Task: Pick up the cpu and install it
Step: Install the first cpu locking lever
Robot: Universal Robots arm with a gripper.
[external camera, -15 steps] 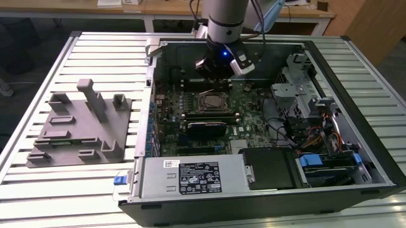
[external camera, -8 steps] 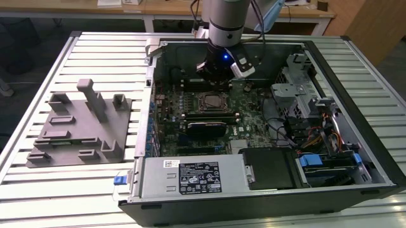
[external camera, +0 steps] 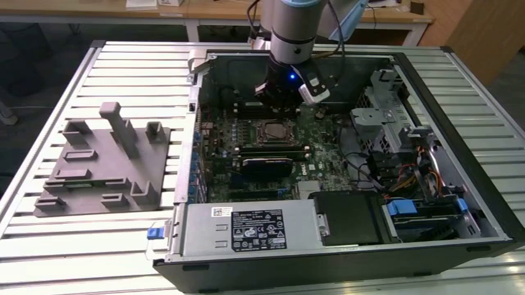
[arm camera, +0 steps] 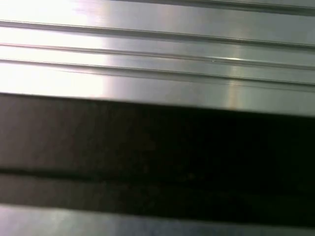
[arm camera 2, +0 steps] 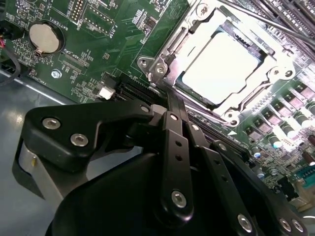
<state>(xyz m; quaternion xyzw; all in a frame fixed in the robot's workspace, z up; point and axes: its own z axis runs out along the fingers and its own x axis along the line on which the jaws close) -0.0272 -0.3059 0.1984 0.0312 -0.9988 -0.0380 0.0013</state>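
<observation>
Slatted metal table (external camera: 123, 55), grey fixture (external camera: 102, 166), computer case (external camera: 345, 184)

- I see the gripper (external camera: 279, 101) inside the open black metal computer case (external camera: 459, 153), low over the green motherboard (external camera: 328, 144) that lies flat in the case.
- In the second wrist view, the square silver-topped cpu (arm camera 2: 220, 68) sits in the metal-framed socket (arm camera 2: 162, 61) on the board, just beyond the gripper's black linkage (arm camera 2: 174, 147) and apart from it.
- From the gripper, the grey plastic fixture with upright posts (external camera: 107, 163) stands well off toward the exterior view's left, outside the case, on the ribbed aluminium table (external camera: 49, 246).
- The grey boxy power supply (external camera: 246, 228) lies in the case's near end, well apart from the gripper.
</observation>
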